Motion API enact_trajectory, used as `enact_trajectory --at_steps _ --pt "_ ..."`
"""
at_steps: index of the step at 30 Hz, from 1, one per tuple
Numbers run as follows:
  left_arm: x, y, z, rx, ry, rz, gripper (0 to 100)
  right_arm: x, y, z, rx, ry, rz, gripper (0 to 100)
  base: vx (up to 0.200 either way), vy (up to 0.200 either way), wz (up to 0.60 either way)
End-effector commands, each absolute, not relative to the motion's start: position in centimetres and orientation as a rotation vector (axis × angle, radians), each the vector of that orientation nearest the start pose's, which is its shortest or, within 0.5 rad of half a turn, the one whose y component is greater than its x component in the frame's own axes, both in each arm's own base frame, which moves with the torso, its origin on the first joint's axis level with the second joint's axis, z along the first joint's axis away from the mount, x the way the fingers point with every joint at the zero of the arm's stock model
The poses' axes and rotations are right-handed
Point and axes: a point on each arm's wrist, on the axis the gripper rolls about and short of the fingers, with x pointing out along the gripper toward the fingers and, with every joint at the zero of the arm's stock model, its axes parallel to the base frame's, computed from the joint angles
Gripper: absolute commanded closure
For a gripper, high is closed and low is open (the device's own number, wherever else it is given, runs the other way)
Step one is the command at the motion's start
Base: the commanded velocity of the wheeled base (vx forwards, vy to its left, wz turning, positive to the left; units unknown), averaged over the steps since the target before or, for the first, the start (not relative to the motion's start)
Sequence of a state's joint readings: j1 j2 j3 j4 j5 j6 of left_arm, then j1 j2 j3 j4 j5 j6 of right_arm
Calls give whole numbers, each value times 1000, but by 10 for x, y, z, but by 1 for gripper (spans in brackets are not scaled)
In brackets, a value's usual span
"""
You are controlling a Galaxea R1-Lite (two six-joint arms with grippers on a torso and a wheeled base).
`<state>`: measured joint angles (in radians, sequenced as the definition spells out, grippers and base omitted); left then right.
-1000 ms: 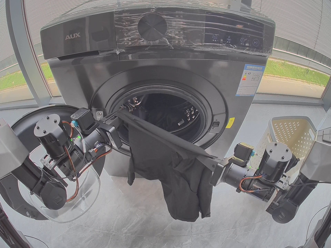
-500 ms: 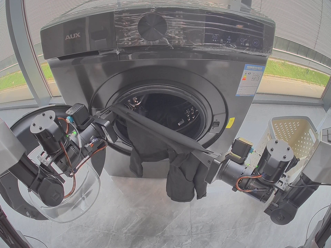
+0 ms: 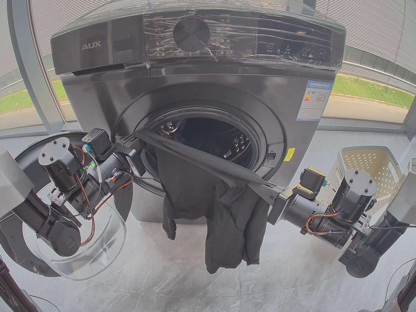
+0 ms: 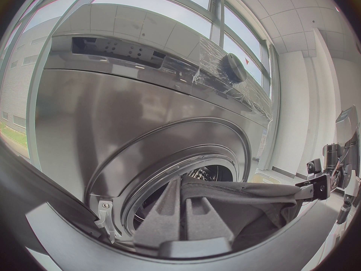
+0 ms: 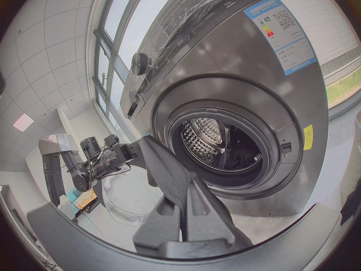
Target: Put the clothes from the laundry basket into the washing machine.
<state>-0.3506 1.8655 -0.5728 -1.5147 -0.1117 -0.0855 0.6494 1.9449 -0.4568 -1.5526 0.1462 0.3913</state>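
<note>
Mid-frame in the head view, the soft, probably light dark garment [image 3: 225, 222] sags before the washing machine [image 3: 195, 87] opening, its top edge clamped at each end by the left gripper [image 3: 141, 138] and right gripper [image 3: 264, 190], sound holds

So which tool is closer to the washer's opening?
The left tool, at its rim; the right tool grips the black garment lower, nearer the laundry basket.

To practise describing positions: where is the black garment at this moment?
In the head view the black garment hangs at centre, stretched between the left pincer and right pincer, just before the open mouth of the washing machine.
</note>
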Motion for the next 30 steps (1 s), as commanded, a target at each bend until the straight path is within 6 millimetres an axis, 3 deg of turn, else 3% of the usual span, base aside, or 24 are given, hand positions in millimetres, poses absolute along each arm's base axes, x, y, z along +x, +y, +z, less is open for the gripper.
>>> enact_trajectory --at_steps 1,11,30 --pt "286 -109 163 -111 -204 -475 100 244 185 115 386 95 785 100 0 0 0" --pt "282 -115 160 -111 -188 -499 100 266 195 126 421 -7 672 100 0 0 0" --pt "281 -115 154 -101 -165 -501 100 269 198 137 435 -53 680 100 0 0 0"
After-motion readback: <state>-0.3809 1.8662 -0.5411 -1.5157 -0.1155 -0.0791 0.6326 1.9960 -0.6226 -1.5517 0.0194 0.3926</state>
